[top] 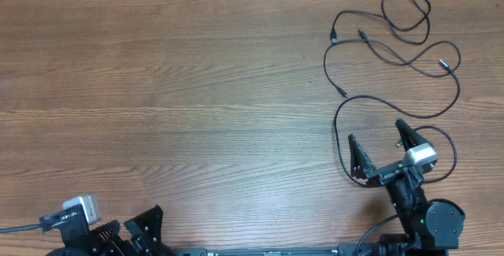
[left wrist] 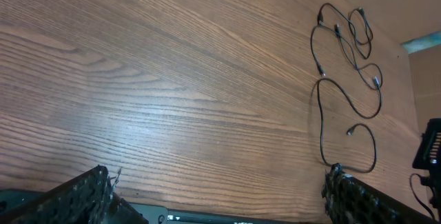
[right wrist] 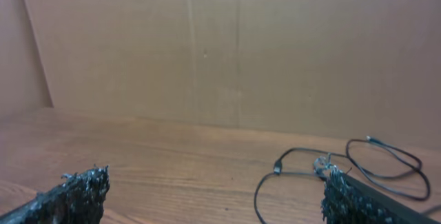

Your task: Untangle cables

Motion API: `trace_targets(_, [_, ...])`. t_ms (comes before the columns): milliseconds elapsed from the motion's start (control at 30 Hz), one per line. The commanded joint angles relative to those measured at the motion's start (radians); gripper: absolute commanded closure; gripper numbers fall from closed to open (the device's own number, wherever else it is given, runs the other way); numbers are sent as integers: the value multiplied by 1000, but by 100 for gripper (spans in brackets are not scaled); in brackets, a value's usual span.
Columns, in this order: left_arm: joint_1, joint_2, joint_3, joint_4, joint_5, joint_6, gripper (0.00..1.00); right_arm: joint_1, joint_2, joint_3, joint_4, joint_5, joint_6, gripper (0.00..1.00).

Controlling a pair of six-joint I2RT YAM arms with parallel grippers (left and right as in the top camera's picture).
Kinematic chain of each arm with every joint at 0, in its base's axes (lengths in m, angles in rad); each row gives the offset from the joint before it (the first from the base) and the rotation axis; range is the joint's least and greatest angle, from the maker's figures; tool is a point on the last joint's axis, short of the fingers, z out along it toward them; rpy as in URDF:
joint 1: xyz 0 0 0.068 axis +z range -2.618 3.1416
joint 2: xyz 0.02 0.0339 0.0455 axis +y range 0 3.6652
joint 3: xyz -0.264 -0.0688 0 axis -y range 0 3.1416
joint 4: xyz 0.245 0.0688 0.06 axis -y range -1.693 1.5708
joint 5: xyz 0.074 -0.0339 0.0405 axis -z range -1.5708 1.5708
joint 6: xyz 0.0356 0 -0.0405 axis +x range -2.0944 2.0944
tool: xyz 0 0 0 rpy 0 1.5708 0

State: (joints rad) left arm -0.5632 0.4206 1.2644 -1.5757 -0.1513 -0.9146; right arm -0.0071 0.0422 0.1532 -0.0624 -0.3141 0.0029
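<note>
Several thin black cables (top: 443, 64) lie in loose, overlapping loops on the right far part of the wooden table (top: 157, 90). Their small plugs point in different directions. My right gripper (top: 376, 134) stands open above the nearest loop, which curves round both sides of it, and nothing is between its fingers. From the right wrist, the cables (right wrist: 277, 168) lie just ahead of the open gripper (right wrist: 217, 176), partly hidden behind its right finger. My left gripper (top: 130, 224) is open and empty at the near left edge. From the left wrist, the gripper (left wrist: 219, 176) faces bare wood, with the cables (left wrist: 322, 114) far to the right.
A brown cardboard wall (right wrist: 241, 45) stands along the table's far edge, just behind the cables. The right arm's base (top: 437, 220) sits at the near right edge. Part of the right arm (left wrist: 431, 148) shows at the right edge of the left wrist view.
</note>
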Motion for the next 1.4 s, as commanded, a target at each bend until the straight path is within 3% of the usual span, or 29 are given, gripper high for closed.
trace_targets(0, [-6,-3,0,1,-13,-9,0,-5,-14,-37,37,-29,-4,0])
trace_targets(367, [-6,-3,0,1,-13,-9,0,-5,-40,-146,184,-31,3,0])
trace_targets(567, [-6,-3,0,1,-13,-9,1,18,-40,-146,145,-35,-5,0])
trace_targets(733, [-6,-3,0,1,-13,-9,0,18,-40,-146,-4,-19,-11,0])
trace_targets(1100, [-6,-3,0,1,-13,-9,0,18,-40,-145,-8,54,-39,0])
trace_targets(1367, [-6,-3,0,1,-13,-9,0,18,-40,-144,-10,68,-169,0])
